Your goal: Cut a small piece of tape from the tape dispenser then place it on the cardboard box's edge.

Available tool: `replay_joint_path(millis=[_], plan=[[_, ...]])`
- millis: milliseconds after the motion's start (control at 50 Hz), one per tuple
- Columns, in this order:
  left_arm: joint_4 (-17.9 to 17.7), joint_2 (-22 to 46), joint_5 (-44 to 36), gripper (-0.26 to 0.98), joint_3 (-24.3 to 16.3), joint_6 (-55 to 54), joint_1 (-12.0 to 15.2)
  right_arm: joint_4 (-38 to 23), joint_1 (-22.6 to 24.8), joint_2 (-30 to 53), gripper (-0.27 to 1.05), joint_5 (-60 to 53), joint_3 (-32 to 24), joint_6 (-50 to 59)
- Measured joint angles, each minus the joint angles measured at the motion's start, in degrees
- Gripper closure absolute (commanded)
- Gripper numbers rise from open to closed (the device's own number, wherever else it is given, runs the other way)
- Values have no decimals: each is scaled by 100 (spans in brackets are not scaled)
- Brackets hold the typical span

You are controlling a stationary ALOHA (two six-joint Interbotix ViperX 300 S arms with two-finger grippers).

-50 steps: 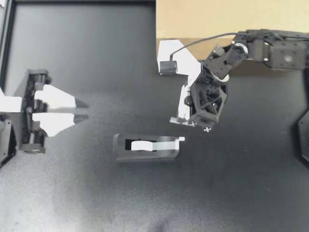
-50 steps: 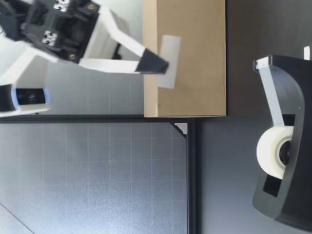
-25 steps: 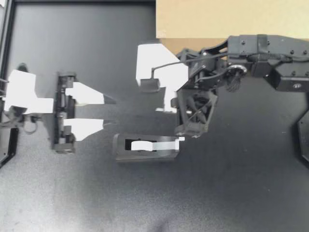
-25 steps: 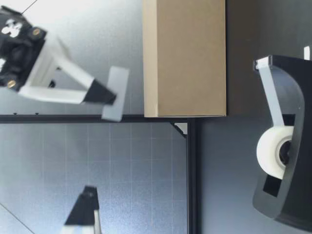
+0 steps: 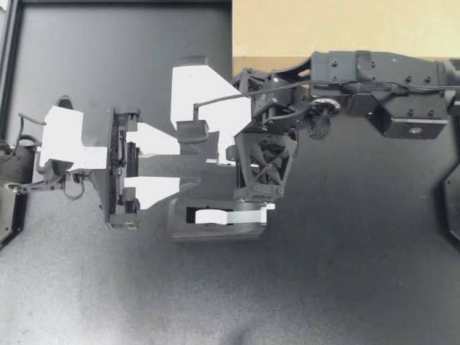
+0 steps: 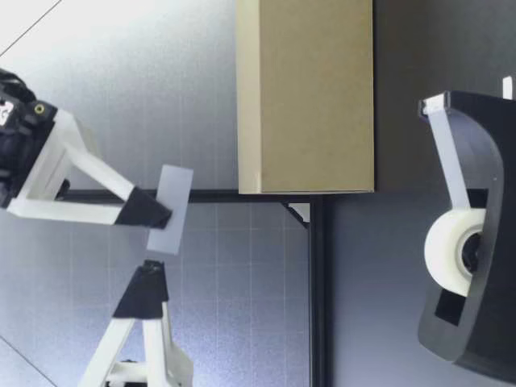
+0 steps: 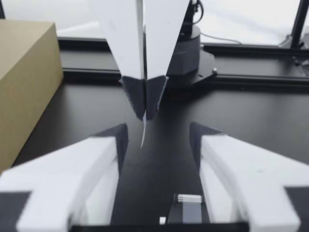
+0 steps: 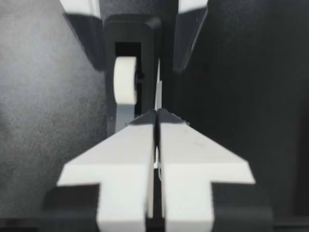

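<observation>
My right gripper (image 5: 215, 157) is shut on a small piece of tape (image 6: 169, 210), which hangs from its tips in mid-air, away from the cardboard box (image 5: 323, 29). My left gripper (image 5: 190, 164) is open, its fingers on either side of that tape without touching it. In the left wrist view the tape piece (image 7: 143, 131) hangs edge-on from the right gripper (image 7: 145, 104), just ahead of my left gripper (image 7: 157, 140). The black tape dispenser (image 5: 215, 219) with its white roll (image 6: 451, 250) sits on the table under both grippers.
The box (image 6: 306, 97) stands at the table's far edge, behind the right arm. A black frame rail (image 6: 318, 290) runs along the table's back. The dark table top (image 5: 323, 287) stretches in front of the dispenser.
My right gripper has carried the tape piece up and toward the left arm. My left gripper has moved in to meet it and opened slightly wider.
</observation>
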Motion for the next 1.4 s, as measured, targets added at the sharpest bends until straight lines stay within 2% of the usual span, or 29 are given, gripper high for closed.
replay_joint_path(millis=[380, 480, 720, 800, 1000, 1180, 1320, 1400], plan=[[-9, 185, -53, 33, -132, -9, 0, 0, 0, 97, 86, 79, -211, -53], [0, 193, -44, 43, -141, 0, 0, 0, 0, 97, 86, 88, -211, -53], [-18, 193, -44, 77, -141, 26, 0, 0, 0, 97, 86, 105, -220, -62], [-26, 193, -53, 82, -141, 26, 0, 0, 9, 97, 86, 105, -220, -53], [-220, 202, -70, 82, -141, 53, 0, 0, 18, 105, 86, 123, -211, -53], [-246, 202, -70, 82, -141, 53, 0, 0, 26, 105, 84, 193, -220, -26], [-246, 202, -70, 82, -141, 62, 0, 0, 26, 132, 74, 237, -220, -18], [-246, 211, -70, 82, -141, 62, 0, 0, 26, 132, 63, 237, -220, -9]])
